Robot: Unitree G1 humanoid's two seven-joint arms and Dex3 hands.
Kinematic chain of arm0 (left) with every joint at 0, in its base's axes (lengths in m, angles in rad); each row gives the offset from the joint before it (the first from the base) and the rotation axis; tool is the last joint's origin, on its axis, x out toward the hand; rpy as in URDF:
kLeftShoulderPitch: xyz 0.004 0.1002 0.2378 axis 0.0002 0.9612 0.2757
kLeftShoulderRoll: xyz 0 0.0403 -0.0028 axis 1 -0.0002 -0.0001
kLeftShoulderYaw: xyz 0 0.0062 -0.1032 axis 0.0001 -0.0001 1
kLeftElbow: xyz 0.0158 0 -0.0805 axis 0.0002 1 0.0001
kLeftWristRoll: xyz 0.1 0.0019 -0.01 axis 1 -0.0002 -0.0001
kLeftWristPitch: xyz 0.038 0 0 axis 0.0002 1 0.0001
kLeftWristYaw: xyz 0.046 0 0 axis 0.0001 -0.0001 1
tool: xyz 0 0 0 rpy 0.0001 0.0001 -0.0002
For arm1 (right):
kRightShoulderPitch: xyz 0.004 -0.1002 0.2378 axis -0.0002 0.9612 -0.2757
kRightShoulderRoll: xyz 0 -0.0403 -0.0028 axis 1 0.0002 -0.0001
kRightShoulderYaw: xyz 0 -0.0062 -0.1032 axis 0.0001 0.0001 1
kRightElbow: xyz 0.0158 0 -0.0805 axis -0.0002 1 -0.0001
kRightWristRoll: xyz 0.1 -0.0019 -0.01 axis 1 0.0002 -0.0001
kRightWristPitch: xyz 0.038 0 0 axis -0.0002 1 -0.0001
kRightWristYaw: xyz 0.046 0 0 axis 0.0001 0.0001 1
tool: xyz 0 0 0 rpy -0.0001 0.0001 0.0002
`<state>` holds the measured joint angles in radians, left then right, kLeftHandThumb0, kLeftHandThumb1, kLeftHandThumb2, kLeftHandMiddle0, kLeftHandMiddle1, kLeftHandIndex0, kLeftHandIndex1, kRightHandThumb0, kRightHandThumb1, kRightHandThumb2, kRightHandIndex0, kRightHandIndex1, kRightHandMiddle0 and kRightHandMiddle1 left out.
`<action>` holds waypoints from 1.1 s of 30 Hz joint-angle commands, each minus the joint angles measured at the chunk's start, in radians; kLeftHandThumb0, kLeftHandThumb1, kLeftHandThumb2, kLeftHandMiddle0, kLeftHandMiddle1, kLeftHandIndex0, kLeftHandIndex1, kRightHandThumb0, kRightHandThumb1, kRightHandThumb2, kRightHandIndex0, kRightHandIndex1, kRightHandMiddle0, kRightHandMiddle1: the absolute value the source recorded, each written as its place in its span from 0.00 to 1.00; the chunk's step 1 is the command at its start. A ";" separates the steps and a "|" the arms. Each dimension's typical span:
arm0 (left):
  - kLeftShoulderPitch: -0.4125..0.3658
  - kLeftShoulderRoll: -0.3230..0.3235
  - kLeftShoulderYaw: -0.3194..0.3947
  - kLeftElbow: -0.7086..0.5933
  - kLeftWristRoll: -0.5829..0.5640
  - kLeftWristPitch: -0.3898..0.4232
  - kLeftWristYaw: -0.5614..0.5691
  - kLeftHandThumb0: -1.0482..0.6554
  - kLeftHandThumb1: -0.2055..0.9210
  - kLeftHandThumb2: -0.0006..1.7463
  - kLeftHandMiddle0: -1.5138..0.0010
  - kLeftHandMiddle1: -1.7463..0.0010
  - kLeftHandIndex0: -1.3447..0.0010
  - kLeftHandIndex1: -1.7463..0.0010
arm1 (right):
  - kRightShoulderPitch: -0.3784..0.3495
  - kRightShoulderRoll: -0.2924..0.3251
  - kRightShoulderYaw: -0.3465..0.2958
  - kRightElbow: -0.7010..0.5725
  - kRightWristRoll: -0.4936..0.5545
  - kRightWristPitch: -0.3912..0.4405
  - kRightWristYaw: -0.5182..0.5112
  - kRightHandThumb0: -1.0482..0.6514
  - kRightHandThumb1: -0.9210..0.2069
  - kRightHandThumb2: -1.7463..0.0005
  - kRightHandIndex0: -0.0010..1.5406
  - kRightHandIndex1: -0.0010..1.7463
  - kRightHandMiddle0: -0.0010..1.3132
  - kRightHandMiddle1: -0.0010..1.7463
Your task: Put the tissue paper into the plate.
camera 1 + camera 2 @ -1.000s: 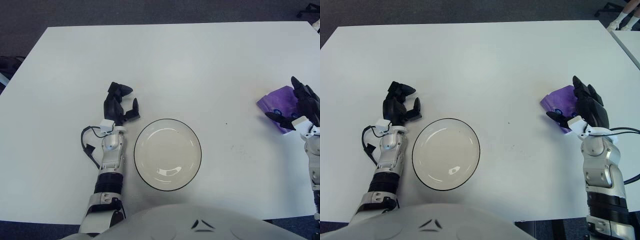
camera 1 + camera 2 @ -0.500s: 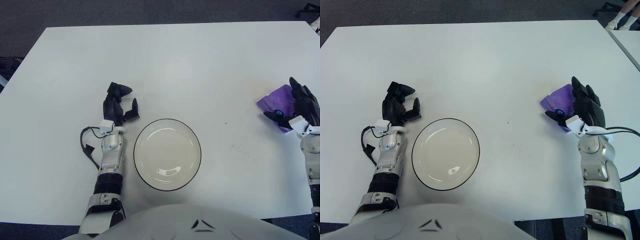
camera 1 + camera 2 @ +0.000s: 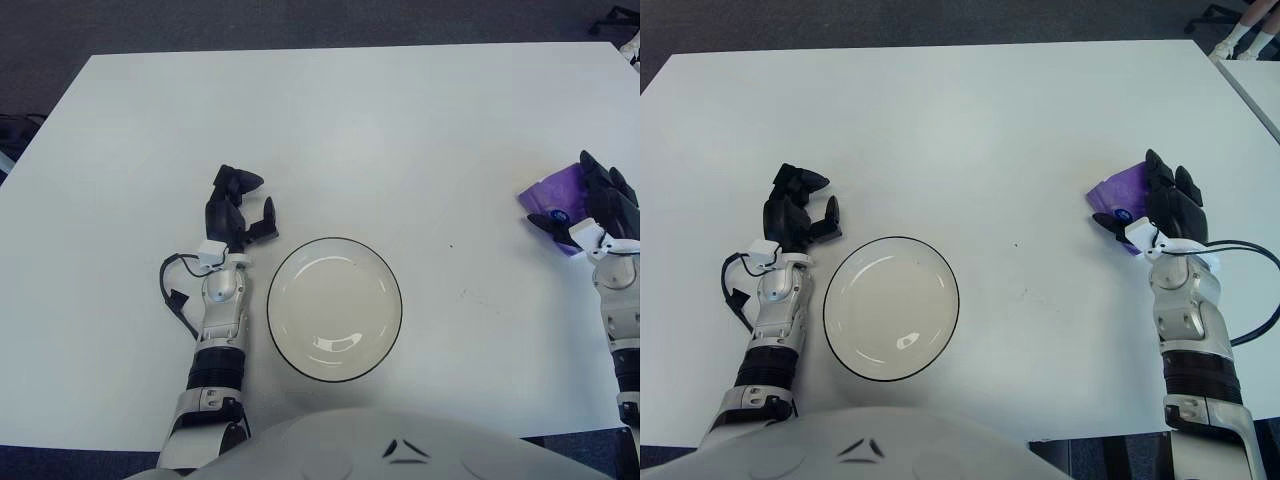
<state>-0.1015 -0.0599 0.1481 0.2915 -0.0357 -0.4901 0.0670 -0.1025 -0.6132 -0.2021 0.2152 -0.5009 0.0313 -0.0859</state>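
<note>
The tissue paper is a purple packet [image 3: 1118, 193] lying on the white table near its right edge. My right hand [image 3: 1160, 208] lies over the packet's right part, fingers stretched across it and the thumb spread at its near-left side; the covered part is hidden. The white plate with a dark rim [image 3: 843, 346] sits empty near the front, left of centre. My left hand [image 3: 797, 210] is parked on the table just left of the plate, fingers relaxed and empty.
The white table [image 3: 970, 130] has a dark floor beyond its edges. The right edge [image 3: 1252, 100] is close to my right hand. A cable [image 3: 735, 290] loops beside my left forearm.
My right hand has moved a little further forward over the packet, and the packet has shifted slightly away with it. The left hand and the plate have not moved.
</note>
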 commanded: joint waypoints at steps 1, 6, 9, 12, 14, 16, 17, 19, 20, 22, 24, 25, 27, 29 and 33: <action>0.177 -0.009 0.011 0.115 -0.004 0.047 0.005 0.61 0.40 0.76 0.53 0.14 0.62 0.00 | 0.045 0.012 0.037 0.056 -0.007 0.036 0.012 0.03 0.32 0.68 0.00 0.00 0.00 0.00; 0.178 -0.008 0.010 0.113 0.002 0.059 0.012 0.61 0.40 0.76 0.53 0.13 0.63 0.00 | 0.042 0.019 0.053 0.087 -0.003 0.032 -0.011 0.04 0.33 0.64 0.00 0.00 0.00 0.00; 0.178 -0.008 0.011 0.112 0.002 0.062 0.012 0.61 0.40 0.77 0.53 0.12 0.63 0.00 | 0.032 0.022 0.064 0.114 -0.002 0.024 -0.030 0.04 0.35 0.61 0.00 0.00 0.00 0.00; 0.178 -0.008 0.011 0.112 0.003 0.063 0.011 0.61 0.40 0.77 0.54 0.12 0.63 0.00 | 0.015 0.024 0.080 0.168 -0.005 0.002 -0.061 0.05 0.36 0.58 0.00 0.00 0.00 0.00; 0.178 -0.008 0.011 0.112 0.005 0.061 0.012 0.61 0.40 0.77 0.54 0.11 0.62 0.00 | 0.004 0.023 0.091 0.212 -0.006 -0.019 -0.084 0.05 0.38 0.54 0.00 0.00 0.00 0.00; 0.179 -0.009 0.011 0.112 0.007 0.058 0.014 0.61 0.40 0.77 0.55 0.11 0.62 0.00 | -0.001 0.022 0.099 0.237 -0.005 -0.034 -0.099 0.05 0.39 0.51 0.00 0.00 0.00 0.00; 0.179 -0.009 0.012 0.112 0.007 0.056 0.015 0.61 0.40 0.77 0.55 0.11 0.62 0.00 | -0.002 0.022 0.102 0.244 -0.004 -0.040 -0.105 0.05 0.39 0.49 0.00 0.00 0.00 0.05; 0.179 -0.010 0.012 0.112 0.008 0.053 0.016 0.61 0.40 0.77 0.55 0.12 0.62 0.00 | -0.004 0.022 0.110 0.262 -0.002 -0.054 -0.118 0.05 0.40 0.48 0.00 0.00 0.00 0.09; 0.180 -0.011 0.012 0.112 0.009 0.052 0.017 0.61 0.40 0.77 0.55 0.12 0.61 0.00 | 0.000 0.022 0.112 0.275 0.000 -0.069 -0.128 0.05 0.40 0.47 0.00 0.00 0.00 0.11; 0.180 -0.011 0.012 0.112 0.011 0.051 0.020 0.61 0.40 0.77 0.55 0.12 0.61 0.00 | 0.006 0.022 0.115 0.301 0.011 -0.097 -0.137 0.05 0.38 0.48 0.01 0.08 0.00 0.21; 0.180 -0.011 0.013 0.113 0.013 0.050 0.023 0.61 0.40 0.77 0.55 0.12 0.61 0.00 | -0.001 0.021 0.116 0.350 0.028 -0.129 -0.137 0.06 0.40 0.48 0.00 0.21 0.00 0.36; 0.180 -0.011 0.013 0.113 0.014 0.049 0.024 0.61 0.40 0.77 0.55 0.12 0.61 0.00 | -0.008 0.021 0.117 0.379 0.035 -0.144 -0.137 0.08 0.42 0.47 0.00 0.25 0.00 0.40; 0.179 -0.011 0.013 0.115 0.014 0.049 0.025 0.61 0.40 0.77 0.55 0.12 0.61 0.00 | -0.030 0.019 0.121 0.454 0.046 -0.180 -0.139 0.11 0.47 0.45 0.00 0.35 0.00 0.49; 0.179 -0.011 0.014 0.116 0.014 0.047 0.025 0.61 0.40 0.77 0.55 0.11 0.62 0.00 | -0.053 0.017 0.127 0.511 0.049 -0.201 -0.137 0.14 0.52 0.42 0.00 0.46 0.00 0.58; 0.181 -0.013 0.015 0.114 0.013 0.047 0.026 0.61 0.40 0.77 0.55 0.11 0.62 0.00 | -0.043 0.019 0.157 0.364 0.042 -0.105 -0.047 0.16 0.57 0.38 0.00 0.73 0.00 0.81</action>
<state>-0.0901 -0.0617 0.1504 0.2827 -0.0271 -0.4834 0.0731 -0.2296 -0.6513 -0.1153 0.5639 -0.4774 -0.1693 -0.2639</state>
